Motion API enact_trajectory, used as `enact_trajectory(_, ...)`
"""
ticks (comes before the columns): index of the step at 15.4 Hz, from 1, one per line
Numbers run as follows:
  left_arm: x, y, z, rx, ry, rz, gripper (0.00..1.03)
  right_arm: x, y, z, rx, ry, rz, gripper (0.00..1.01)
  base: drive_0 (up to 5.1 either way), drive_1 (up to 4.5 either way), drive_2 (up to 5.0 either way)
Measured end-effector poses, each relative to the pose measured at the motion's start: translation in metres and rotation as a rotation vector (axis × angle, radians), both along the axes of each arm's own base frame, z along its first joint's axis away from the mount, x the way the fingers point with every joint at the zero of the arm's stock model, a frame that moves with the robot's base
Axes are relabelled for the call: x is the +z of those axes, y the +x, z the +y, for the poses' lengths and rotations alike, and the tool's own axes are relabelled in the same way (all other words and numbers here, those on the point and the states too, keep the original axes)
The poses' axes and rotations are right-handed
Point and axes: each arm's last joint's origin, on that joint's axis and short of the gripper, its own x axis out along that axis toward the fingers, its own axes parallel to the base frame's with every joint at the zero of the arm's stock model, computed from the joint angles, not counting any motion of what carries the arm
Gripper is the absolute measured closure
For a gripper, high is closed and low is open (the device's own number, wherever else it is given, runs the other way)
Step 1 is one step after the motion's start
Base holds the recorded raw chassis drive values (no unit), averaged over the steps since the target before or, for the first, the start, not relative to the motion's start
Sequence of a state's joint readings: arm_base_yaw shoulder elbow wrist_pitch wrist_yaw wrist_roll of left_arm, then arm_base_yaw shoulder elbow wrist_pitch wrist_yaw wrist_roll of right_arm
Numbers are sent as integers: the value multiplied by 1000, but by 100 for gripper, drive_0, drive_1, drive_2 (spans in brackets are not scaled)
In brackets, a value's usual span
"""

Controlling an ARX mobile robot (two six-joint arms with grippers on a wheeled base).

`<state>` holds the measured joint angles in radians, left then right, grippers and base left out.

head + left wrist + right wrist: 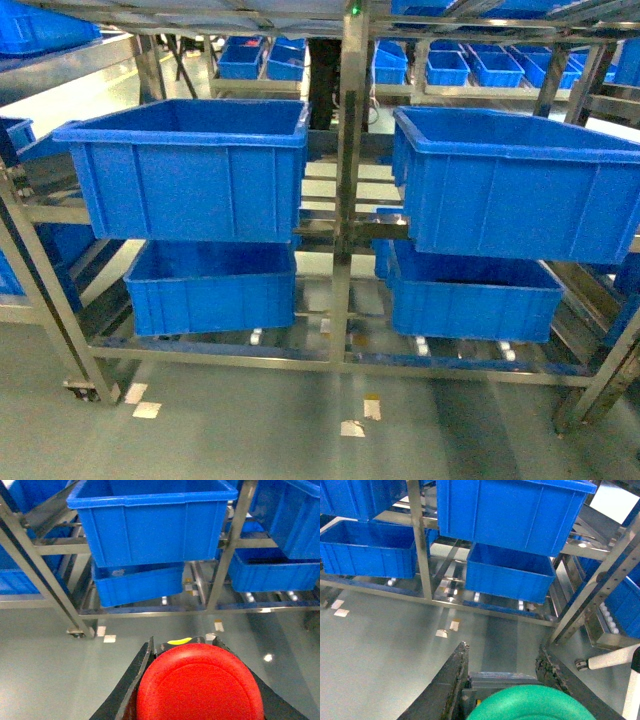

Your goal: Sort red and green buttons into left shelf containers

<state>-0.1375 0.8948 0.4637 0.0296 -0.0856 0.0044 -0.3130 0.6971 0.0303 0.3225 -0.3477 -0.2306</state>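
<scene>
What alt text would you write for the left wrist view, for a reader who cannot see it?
The left gripper holds a red button between its jaws, filling the lower frame. Beyond it, over grey floor, a metal shelf carries an upper blue bin above a lower blue bin.

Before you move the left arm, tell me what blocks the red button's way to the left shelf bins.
Nothing visible does. The left pincer holds the red button over bare floor, in front of the rack. The upper left bin and the lower left bin both face it, tops open. The steel upright stands right of them.
</scene>
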Motion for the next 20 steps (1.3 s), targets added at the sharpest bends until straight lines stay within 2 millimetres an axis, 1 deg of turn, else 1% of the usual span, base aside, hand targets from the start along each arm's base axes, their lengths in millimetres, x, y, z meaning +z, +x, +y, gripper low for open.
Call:
enact_trajectory(1,1,0,0,1,-1,-7,72,0,0,0,-1,0,2,67,0,0,0)
enact_trajectory(3,0,0,-2,-21,-5,-2,72,0,0,0,-4,0,3,67,15,449,-418)
enact_trajectory(17,0,0,-1,-15,-4,-4,72,0,0,0,-4,-1,0,67,-1,431,-434)
enact_trajectory(20,0,1,-1,-13,-3,-2,72,0,0,0,-4,-2,-1,67,-15,295,-326)
